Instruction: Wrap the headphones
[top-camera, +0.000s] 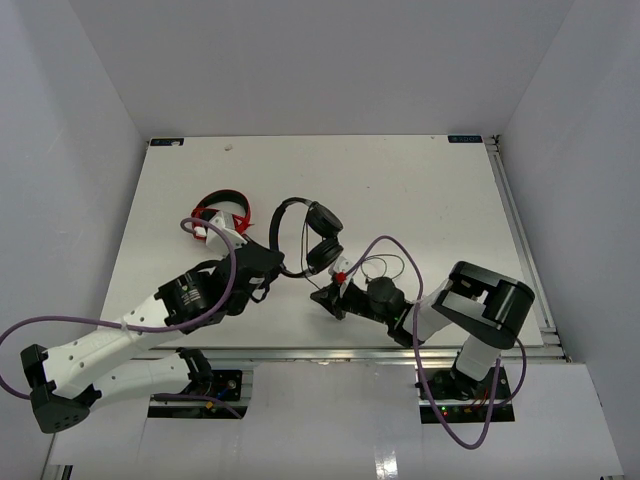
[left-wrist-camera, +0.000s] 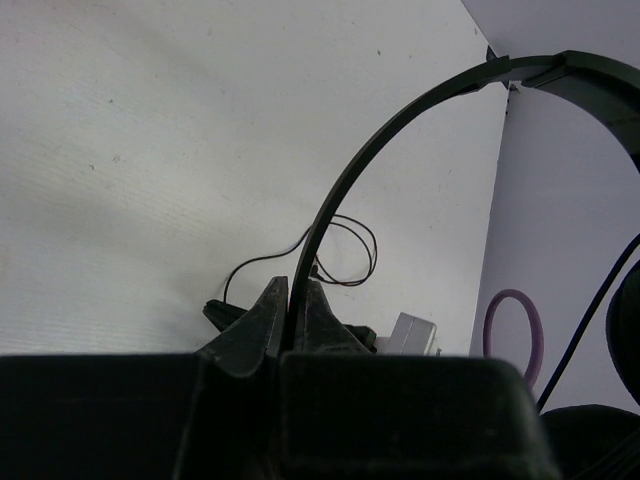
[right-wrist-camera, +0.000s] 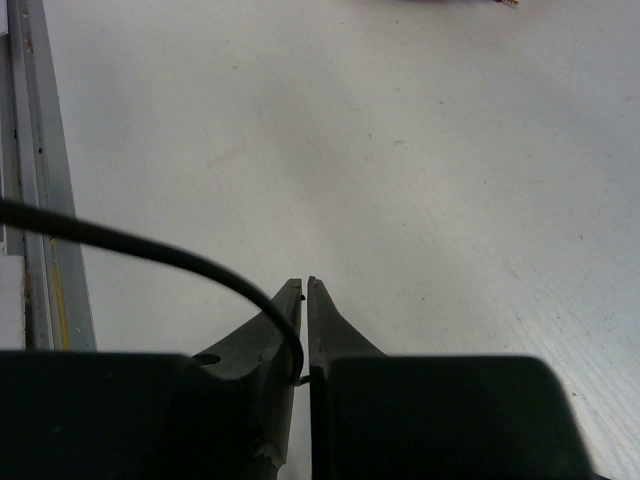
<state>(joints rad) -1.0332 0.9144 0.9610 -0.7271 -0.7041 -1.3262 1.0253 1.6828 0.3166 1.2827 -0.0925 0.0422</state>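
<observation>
Seen from above, the headphones (top-camera: 322, 220) sit at the middle of the table (top-camera: 420, 190). They look light, with a stiff thin headband and a floppy cable.

In the left wrist view, the left gripper (left-wrist-camera: 293, 318) is clamped on the headband (left-wrist-camera: 400, 120), which is a sound hold.

In the right wrist view, the right gripper (right-wrist-camera: 304, 335) pinches the cable (right-wrist-camera: 150, 250).

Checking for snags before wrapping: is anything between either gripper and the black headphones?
Nothing visible. Both grippers hold the headphones: the left gripper is shut on the headband, and the right gripper is shut on the cable. The red-and-black headphones lie off to the side, not between.
</observation>
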